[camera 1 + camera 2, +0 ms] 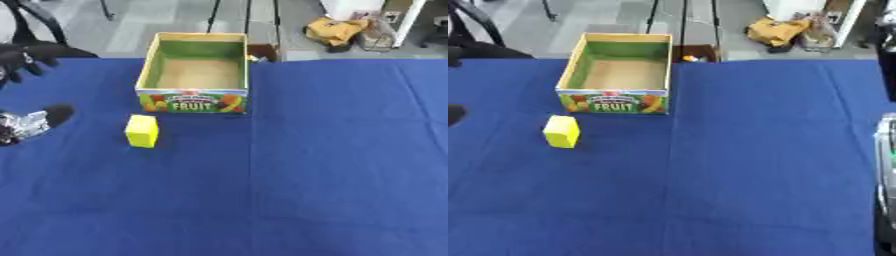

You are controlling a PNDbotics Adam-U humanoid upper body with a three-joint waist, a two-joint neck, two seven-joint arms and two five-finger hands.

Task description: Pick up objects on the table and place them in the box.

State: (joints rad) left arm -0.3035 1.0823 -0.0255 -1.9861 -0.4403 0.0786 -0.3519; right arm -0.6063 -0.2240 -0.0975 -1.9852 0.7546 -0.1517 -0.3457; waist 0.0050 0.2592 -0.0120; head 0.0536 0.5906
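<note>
In the left eye view, a blue-covered desk fills most of the picture. A cardboard box printed with FRUIT stands at about twelve o'clock from the centre, open at the top, its brown floor bare. A yellow block sits upright on the cloth just beside the box's front left corner, at roughly seven o'clock from it, not touching it. At nine o'clock, against the picture's edge, the left hand shows as a dark and silver shape above the cloth, well apart from the block; it is blurred, so I cannot tell how its fingers stand.

In the right eye view, box and block lie alike. At four o'clock a silver and black strip, perhaps part of the right arm, runs along the edge.
</note>
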